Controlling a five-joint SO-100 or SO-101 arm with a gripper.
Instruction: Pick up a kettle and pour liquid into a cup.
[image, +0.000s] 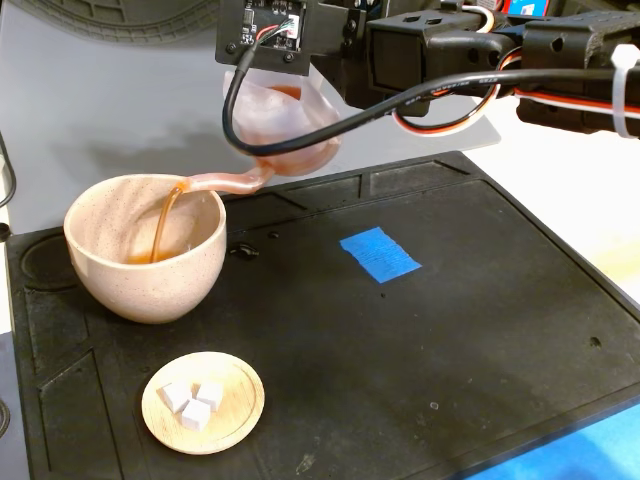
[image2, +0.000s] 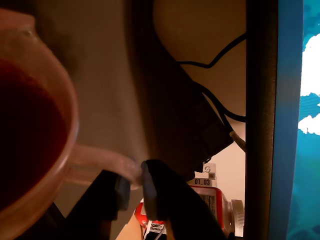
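Observation:
The translucent pinkish kettle (image: 285, 125) hangs tilted above the black mat, its long curved spout (image: 228, 183) reaching over the cup's rim. A thin stream of orange-amber liquid (image: 165, 220) runs from the spout into the speckled beige cup (image: 145, 250) at the left, where some pools at the bottom. My gripper (image2: 131, 182) is shut on the kettle's loop handle (image2: 102, 161); in the wrist view the kettle (image2: 35, 125) fills the left side with dark red liquid inside. In the fixed view the gripper's fingers are hidden behind the wrist.
A small wooden dish (image: 203, 402) with three white cubes lies in front of the cup. A blue tape patch (image: 380, 254) is on the black mat (image: 470, 340). A black cable (image: 300, 130) loops past the kettle.

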